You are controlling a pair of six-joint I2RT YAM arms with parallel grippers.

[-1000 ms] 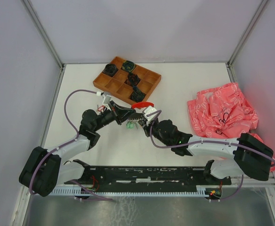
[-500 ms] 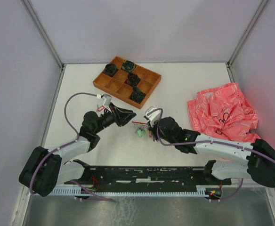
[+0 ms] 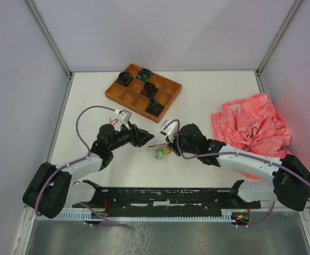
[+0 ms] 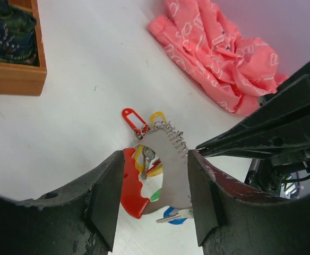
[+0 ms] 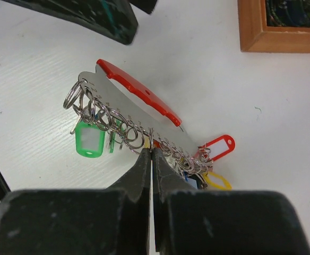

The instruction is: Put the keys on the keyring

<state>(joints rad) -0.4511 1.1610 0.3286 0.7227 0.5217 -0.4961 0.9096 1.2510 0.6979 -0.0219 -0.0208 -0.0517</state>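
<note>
The keyring (image 5: 139,90), a red crescent with a grey metal part, stands on edge just above the table. Several keys hang from the grey part on small rings, with a green tag (image 5: 88,141), a red tag (image 5: 218,146) and a yellow tag (image 5: 217,183). My right gripper (image 5: 151,153) is shut on the grey part's ringed edge. My left gripper (image 4: 155,159) is open, with the keyring (image 4: 131,186) just beyond and below its fingertips and a blue-tagged key (image 4: 173,215) below. From above, the keyring (image 3: 157,146) sits between the left gripper (image 3: 144,139) and the right gripper (image 3: 168,144).
A wooden compartment tray (image 3: 112,93) holding dark coiled bundles lies at the back, just beyond both grippers. A crumpled pink cloth (image 3: 250,127) lies at the right. The arms' base rail runs along the near edge.
My left gripper has opened, let go of the keyring and come down. The right gripper has brought the keyring nearer and lower.
</note>
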